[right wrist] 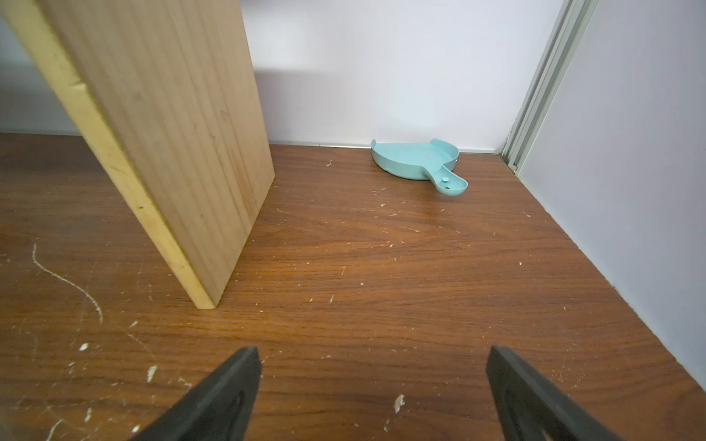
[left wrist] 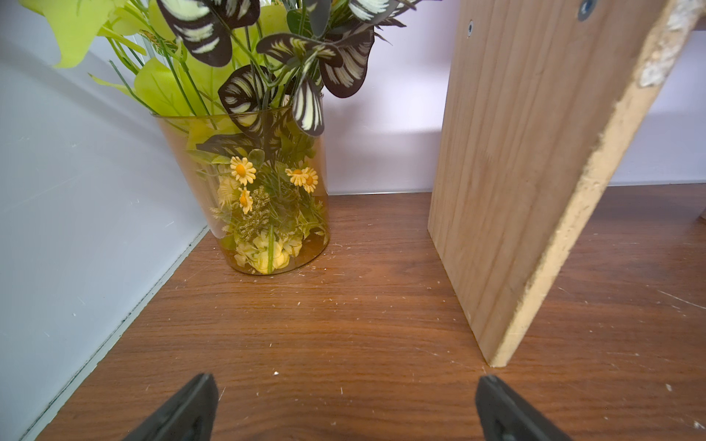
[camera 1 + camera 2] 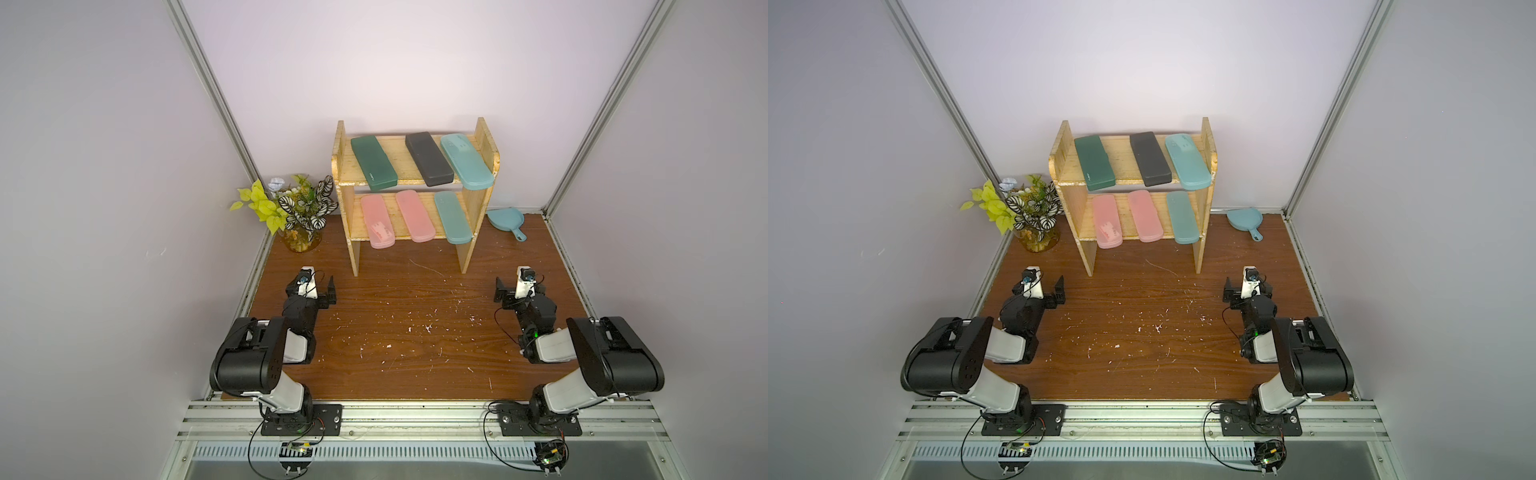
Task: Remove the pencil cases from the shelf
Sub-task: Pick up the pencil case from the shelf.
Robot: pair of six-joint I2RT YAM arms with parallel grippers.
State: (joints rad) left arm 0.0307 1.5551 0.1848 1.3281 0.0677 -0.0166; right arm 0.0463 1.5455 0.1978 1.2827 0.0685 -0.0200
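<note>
Finding: none of the six pencil cases has been removed from the shelf (image 3: 354,253). On its upper board lie the dark green case (image 3: 374,163), the black case (image 3: 429,158) and a light teal case (image 3: 467,161). The teal one sits close against the shelf's right side panel, though contact cannot be confirmed. On its lower board lie two pink cases (image 3: 377,222) (image 3: 414,216) and a second teal case (image 3: 453,217). All six lie front to back, slightly angled, with their near ends projecting over the board edges. The left gripper (image 2: 345,385) hovers low in front of the shelf's left panel and the right gripper (image 1: 372,355) in front of its right panel. Both have their fingers spread wide and hold nothing. A vase of artificial plants (image 3: 297,232) stands just left of the shelf and a blue dustpan (image 3: 505,220) lies to its right, both outside the task. Assessment: the step in hand is the first reach. Each arm should probably take the case nearest its own side of the shelf. The fingers should close across the narrow width of the projecting end, and the case should be drawn straight forward along its own line. The upper teal case calls for care, since there is little finger room beside the panel and the black case lies just beside it. Lower-board approaches must stay beneath the upper board's front edge. The shelf looks light, so a dragging pull may shift it.
</note>
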